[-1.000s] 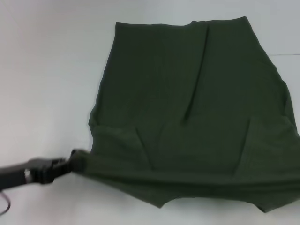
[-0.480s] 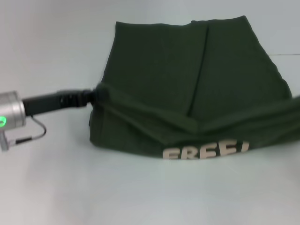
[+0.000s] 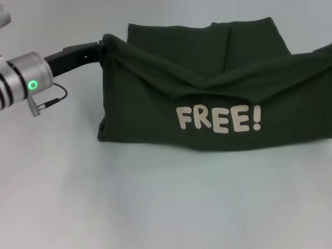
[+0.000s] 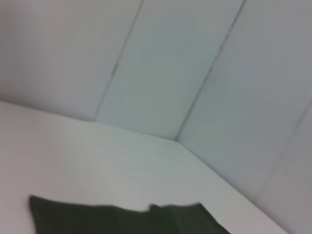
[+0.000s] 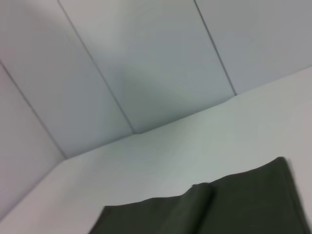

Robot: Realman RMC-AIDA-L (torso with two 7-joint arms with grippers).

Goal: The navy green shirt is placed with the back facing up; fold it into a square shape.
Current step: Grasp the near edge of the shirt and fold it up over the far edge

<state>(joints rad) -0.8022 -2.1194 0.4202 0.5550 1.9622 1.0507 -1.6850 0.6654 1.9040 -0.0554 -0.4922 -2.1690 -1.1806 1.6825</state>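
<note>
We count one dark green shirt point(image 3: 207, 88) on the white desk point(image 3: 155, 207), its near half lifted, showing "FREE!" point(image 3: 219, 119). Left claw point(image 3: 105, 46), at ten o'clock, pinches its corner.

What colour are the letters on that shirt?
Cream, spelling FREE! on the dark olive-green shirt; the head view shows them best.

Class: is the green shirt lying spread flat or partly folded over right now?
Partly folded: the left claw holds the shirt's near edge lifted, exposing the FREE! print.
</note>
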